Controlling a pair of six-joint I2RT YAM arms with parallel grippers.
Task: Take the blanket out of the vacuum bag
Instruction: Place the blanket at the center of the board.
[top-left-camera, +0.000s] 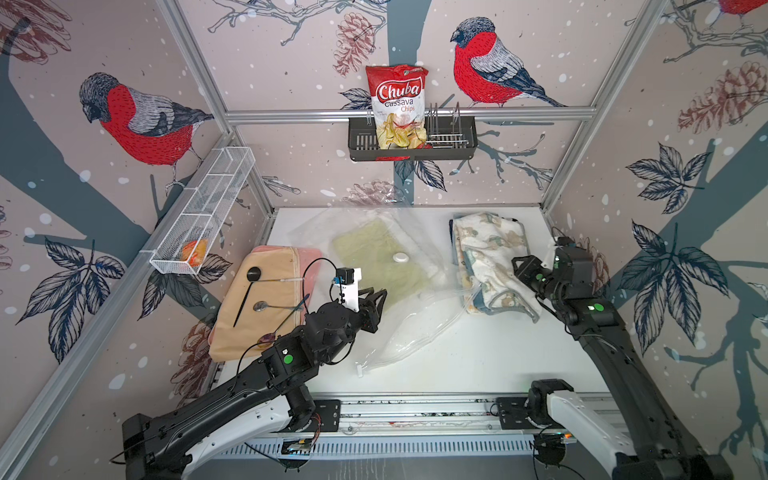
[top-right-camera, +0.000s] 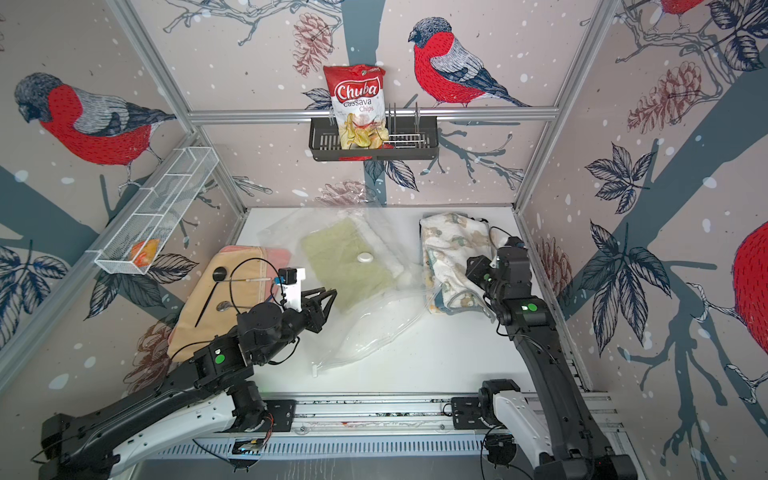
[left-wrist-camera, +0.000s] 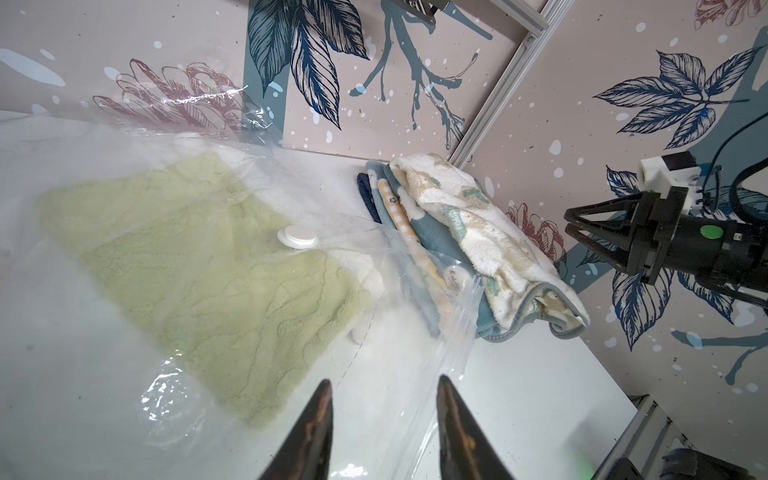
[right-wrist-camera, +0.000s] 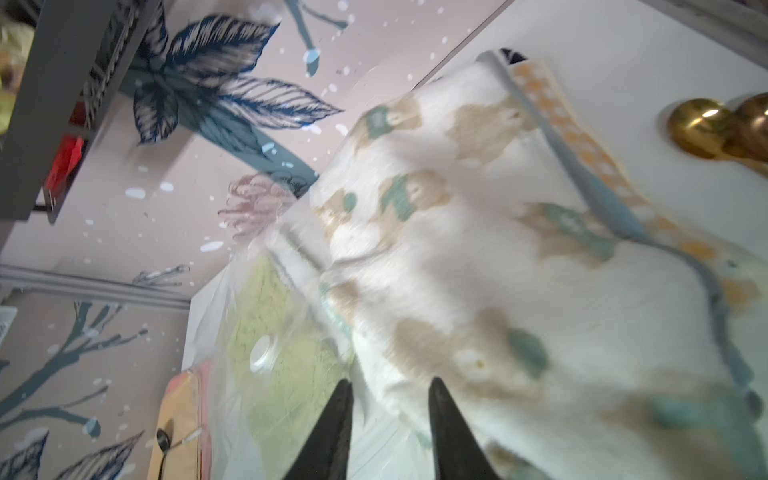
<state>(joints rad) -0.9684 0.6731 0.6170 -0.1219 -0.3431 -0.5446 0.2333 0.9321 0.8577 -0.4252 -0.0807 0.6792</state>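
Left gripper (left-wrist-camera: 384, 382) fingertips stood nearest the lens, spread apart with nothing between them, poised high above the loose near part of the vacuum bag (top-left-camera: 415, 328). The right gripper (right-wrist-camera: 388, 382) likewise showed parted jaws holding nothing, its tips just beside a folded patterned blanket (top-left-camera: 486, 253) at the right of the table (top-left-camera: 478, 357).

The bag lay crumpled across the middle of the table. A green blanket (top-left-camera: 374, 257) lay flat inside it under the white valve cap (top-left-camera: 400, 257). The bag's film lapped over the near corner of the patterned blanket. A white zip slider (top-left-camera: 358, 371) marked the seal edge at the near end.

Judgement: the green blanket was not yet out, and neither gripper had a hold. To do the step well, one gripper should pinch film alone near the mouth, well clear of the fleece, and pin it down. The other should enter the mouth, take a blanket edge, and draw it out along the opening, not upward. The patterned blanket may drag on the film.

Left arm: reached forward from the near left, wrist roughly level, gripper aimed across the bag. Right arm: extended along the right wall, bent at the elbow, gripper turned inward and raised off the table.
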